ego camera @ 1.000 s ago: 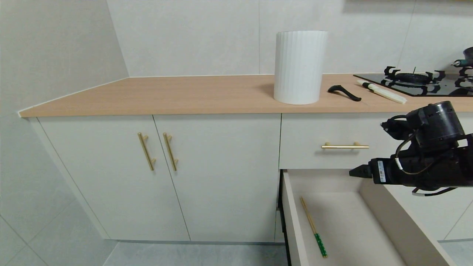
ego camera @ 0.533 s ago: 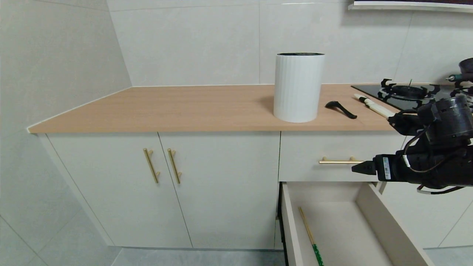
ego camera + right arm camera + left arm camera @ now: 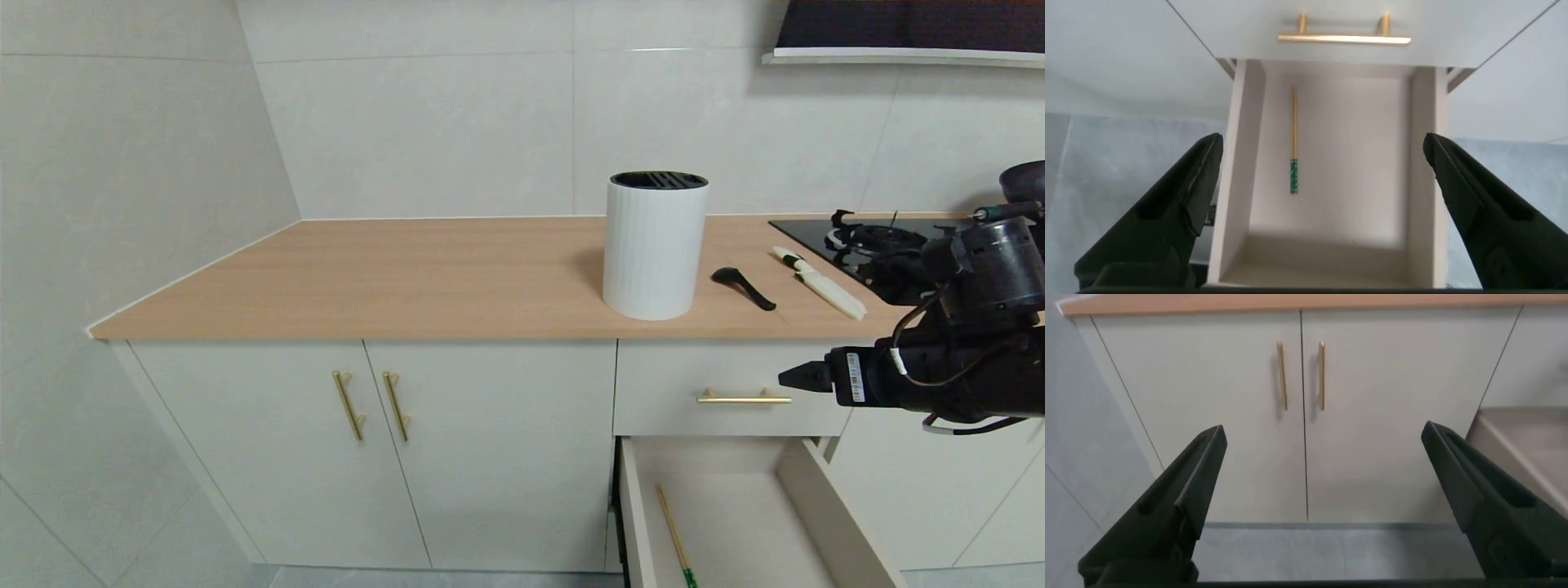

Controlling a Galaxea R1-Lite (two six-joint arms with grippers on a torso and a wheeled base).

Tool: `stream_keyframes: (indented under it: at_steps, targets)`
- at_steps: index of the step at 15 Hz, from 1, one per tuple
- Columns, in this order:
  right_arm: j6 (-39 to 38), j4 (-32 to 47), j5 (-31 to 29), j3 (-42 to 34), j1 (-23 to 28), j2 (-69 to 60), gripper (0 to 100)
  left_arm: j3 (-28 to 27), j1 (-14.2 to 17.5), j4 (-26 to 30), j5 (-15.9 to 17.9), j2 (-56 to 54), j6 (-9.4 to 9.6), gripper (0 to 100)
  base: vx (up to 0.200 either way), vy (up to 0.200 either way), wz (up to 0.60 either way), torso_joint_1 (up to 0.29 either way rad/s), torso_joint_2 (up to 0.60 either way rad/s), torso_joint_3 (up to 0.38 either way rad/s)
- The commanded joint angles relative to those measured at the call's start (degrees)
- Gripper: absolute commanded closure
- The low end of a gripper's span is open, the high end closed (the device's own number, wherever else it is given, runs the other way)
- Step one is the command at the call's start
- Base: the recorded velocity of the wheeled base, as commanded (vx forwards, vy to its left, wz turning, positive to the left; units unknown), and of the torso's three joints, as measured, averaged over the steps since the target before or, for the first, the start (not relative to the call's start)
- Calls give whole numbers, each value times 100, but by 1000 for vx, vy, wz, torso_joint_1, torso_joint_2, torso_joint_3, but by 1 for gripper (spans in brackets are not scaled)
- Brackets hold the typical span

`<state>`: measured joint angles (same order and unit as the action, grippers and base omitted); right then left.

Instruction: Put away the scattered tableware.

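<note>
Black spoon point(image 3: 743, 287) and white knife point(image 3: 819, 282): on counter point(image 3: 408, 278) just right of white holder point(image 3: 653, 245), long axes slanting toward counter's front | right claw point(image 3: 1321, 163): spread, empty, below holder level, over open drawer point(image 3: 824, 514) holding chopsticks point(image 3: 1294, 139) | right arm nearer, likely must rise | left claw point(image 3: 1323, 433): spread, empty

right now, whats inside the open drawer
Green-tipped chopsticks lie near the left wall of the open drawer. Nothing else sits at its rear, beneath the upper drawer.
</note>
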<state>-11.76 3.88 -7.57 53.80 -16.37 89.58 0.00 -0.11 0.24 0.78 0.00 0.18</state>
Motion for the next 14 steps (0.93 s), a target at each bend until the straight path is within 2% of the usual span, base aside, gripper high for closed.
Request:
stream_keyframes:
  at_steps: [1, 4, 6, 7, 9, 12, 14]
  targets:
    - [-1, -1, 1, -1, -6, 16, 0, 0, 2, 2, 1, 0, -1, 0, 0, 0, 0, 203, -486, -266]
    - [43, -1, 1, -10, -6, 25, 0, 0, 2, 2, 1, 0, -1, 0, 0, 0, 0, 209, -483, -277]
    - [122, -19, 1, 17, 46, 60, 0, 0, 2, 2, 1, 0, -1, 0, 0, 0, 0, 97, -200, -115]
    - [218, -150, 71, 78, 187, 121, 0, 0, 2, 2, 1, 0, -1, 0, 0, 0, 0, 41, -85, -56]
    - [886, -871, 660, 237, 688, 578, 0, 0, 2, 2, 1, 0, -1, 0, 0, 0, 0, 0, 0, 0]
    - [1379, -1706, 1223, 834, 1127, 1528, 0, 0, 2, 2, 1, 0, -1, 0, 0, 0, 0, 0, 0, 0]
    - [1616, -1732, 1293, 1652, 1215, 2336, 0, 0, 2, 2, 1, 0, -1, 0, 0, 0, 0, 0, 0, 0]
